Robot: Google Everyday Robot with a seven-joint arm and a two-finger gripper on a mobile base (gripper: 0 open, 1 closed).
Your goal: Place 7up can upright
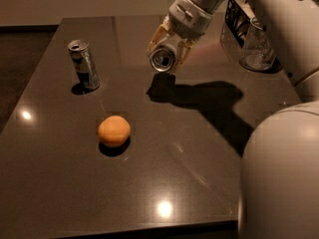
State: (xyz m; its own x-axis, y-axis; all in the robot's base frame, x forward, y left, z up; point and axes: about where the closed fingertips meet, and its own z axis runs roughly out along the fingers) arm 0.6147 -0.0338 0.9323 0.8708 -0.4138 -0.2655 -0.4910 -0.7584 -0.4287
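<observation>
1. Pictured above the far middle of the dark, glossy counter: the white two-finger gripper, pale fingers clamped on either side of the short silver aluminium 7up can.
2. Held clear of the surface and tipped on its side, round pull-tab top turned toward the camera.
3. Just below the can and stretching toward the right edge: a dark shadow of can and arm on the counter.
4. Towards the far left corner, upright and well apart from the gripper: a taller, slimmer silver can with a dark label.
5. Left of centre, between the slimmer silver can and the near edge: a round orange fruit, touching nothing else.
6. At the far right corner: a clear glass jar just beside a black wire basket, both partly hidden behind the large white robot arm reaching in from the right.
</observation>
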